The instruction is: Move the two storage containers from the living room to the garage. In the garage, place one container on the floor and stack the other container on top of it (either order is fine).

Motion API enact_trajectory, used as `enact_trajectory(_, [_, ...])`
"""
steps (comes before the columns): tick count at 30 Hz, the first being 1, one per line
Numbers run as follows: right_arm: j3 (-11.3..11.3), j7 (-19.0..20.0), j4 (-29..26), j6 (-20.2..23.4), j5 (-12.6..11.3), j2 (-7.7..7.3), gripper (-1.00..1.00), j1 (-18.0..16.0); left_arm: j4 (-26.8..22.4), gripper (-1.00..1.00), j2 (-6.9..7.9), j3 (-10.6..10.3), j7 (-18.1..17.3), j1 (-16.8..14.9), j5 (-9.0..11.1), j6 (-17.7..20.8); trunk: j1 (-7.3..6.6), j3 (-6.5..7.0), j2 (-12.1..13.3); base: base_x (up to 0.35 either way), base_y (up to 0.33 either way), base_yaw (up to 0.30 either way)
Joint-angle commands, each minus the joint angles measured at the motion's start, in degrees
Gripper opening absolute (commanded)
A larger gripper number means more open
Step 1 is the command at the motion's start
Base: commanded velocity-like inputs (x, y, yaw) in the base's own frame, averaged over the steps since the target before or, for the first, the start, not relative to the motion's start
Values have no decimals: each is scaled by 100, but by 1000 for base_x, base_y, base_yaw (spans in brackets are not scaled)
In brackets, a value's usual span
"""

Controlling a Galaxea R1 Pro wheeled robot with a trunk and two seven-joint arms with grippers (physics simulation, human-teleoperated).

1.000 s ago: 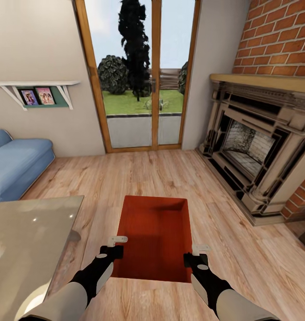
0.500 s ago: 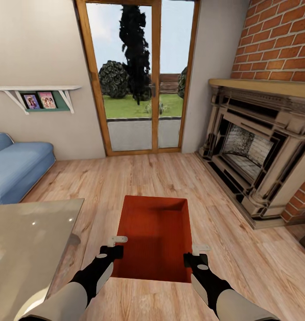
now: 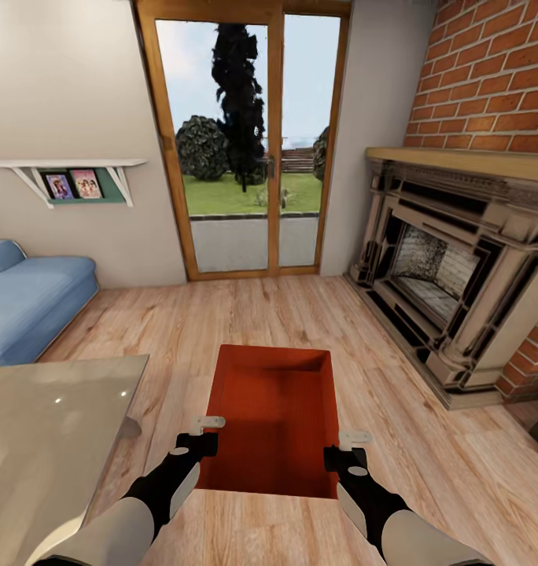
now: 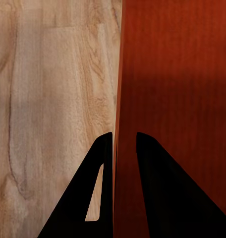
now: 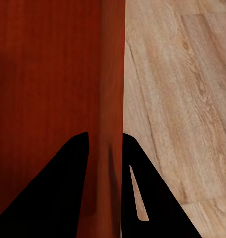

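One orange-red bin (image 3: 275,417) hangs over the wood floor (image 3: 245,314), left gripper (image 3: 207,434) and right gripper (image 3: 349,446) each clamping a side wall.

One orange-red storage container (image 3: 273,417) sits between two claws, the left claw (image 3: 208,435) and the right claw (image 3: 349,448). Beyond them: one blue sofa (image 3: 29,303), one brick fireplace (image 3: 450,291), two glass doors (image 3: 249,145), two framed photos (image 3: 72,185).

arms: white forearms, black wrists | left gripper (image 3: 208,428), right gripper (image 3: 350,440): black, pale tips
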Motion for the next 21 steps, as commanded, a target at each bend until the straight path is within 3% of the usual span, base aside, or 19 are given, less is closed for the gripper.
enact_trajectory(1, [-23,-23,26,-22,-128,7,-100,-3,-29,-100,-3,12,84,-3,-30,-36,0,4,-4,0,0,0])
enact_trajectory(21, [-23,-23,26,-24,-128,7,-100,-3,-29,-100,-4,12,84,-3,-30,-36,0,190,-4,0,0,0])
